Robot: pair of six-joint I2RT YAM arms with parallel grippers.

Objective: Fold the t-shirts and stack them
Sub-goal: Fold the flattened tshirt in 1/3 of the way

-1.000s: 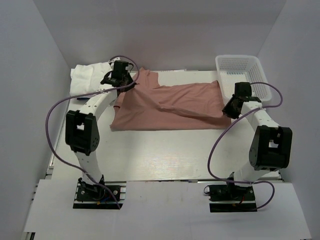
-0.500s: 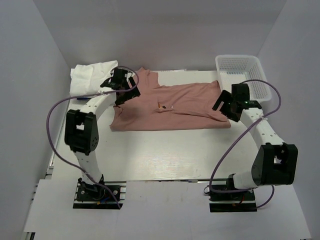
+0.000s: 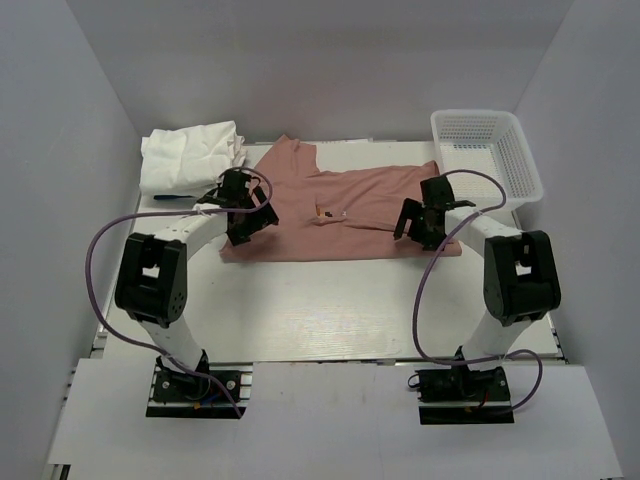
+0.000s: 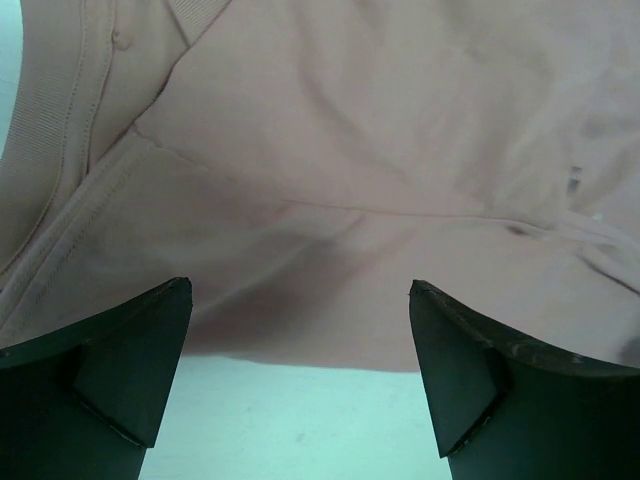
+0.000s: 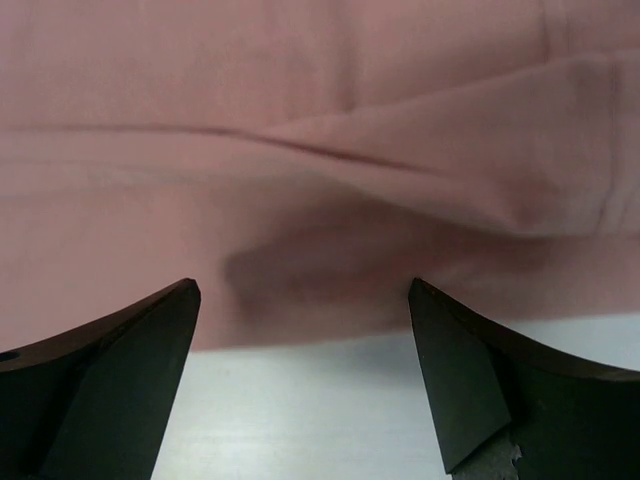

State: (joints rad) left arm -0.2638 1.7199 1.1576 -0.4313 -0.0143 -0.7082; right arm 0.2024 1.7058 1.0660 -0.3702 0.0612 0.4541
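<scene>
Inspecting the dusty pink t-shirt (image 3: 340, 205), I find soft cotton laid across the far half of the white table (image 3: 330, 300). It forms a rough band, with a ribbed collar at its left end, shallow creases along the near hem and a small orange-brown print (image 3: 323, 213) facing up. My left gripper (image 3: 252, 220) hangs over its near left edge, jaws spread, holding nothing; my right gripper (image 3: 415, 225) does likewise at the near right edge. The plain white t-shirts (image 3: 190, 155) lie folded in a stack at far left, just beside the pink one. A white mesh basket (image 3: 487, 150) stands at far right.
</scene>
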